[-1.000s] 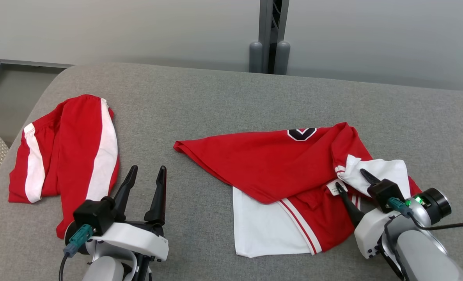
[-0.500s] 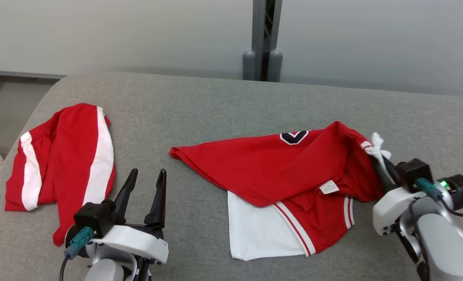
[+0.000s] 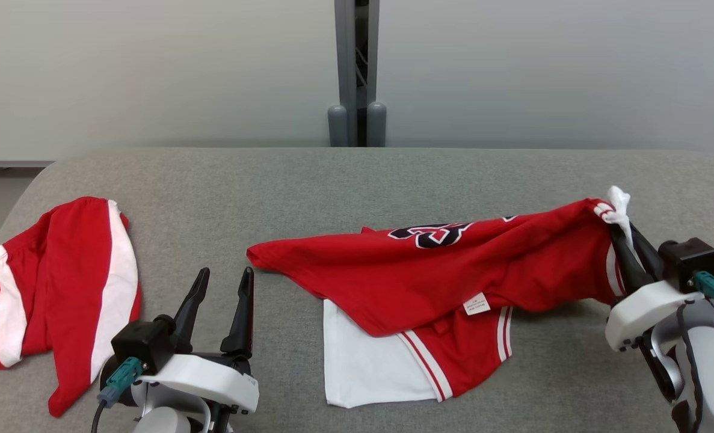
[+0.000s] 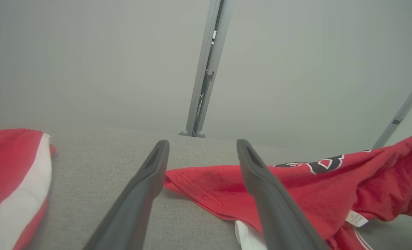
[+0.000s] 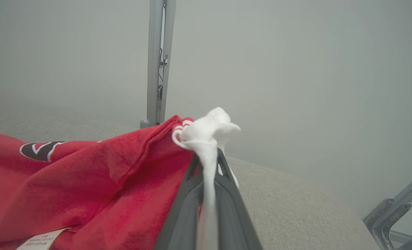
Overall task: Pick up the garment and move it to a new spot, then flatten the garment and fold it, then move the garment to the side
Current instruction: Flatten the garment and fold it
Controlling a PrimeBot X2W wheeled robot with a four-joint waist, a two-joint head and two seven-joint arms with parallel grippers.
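One second back, the head view had the right end effector (image 3: 626, 240) spread over a white patch of the shirt (image 3: 453, 270) lying on the surface (image 3: 272, 180); now it is clamped on that patch and has risen up and to the right. The shirt's right side hangs stretched from the grip, while its left tip and white lower panel still lie on the surface. The whole picture has also shifted, so the camera moved too. The left end effector (image 3: 224, 279) stays wide and holds nothing, just beside the other garment (image 3: 74, 282) at the left. From the left wrist view, those spread fingers frame the shirt's near tip, which rests flat, and the cloth climbs away to the right. From the right wrist view, both fingers pinch a bunched white sleeve (image 5: 206, 132), with red cloth draping down to the left. Judged from this, the pick-up has begun but is not complete. Much of the shirt is still dragging, and carrying it to a new spot remains to be done.
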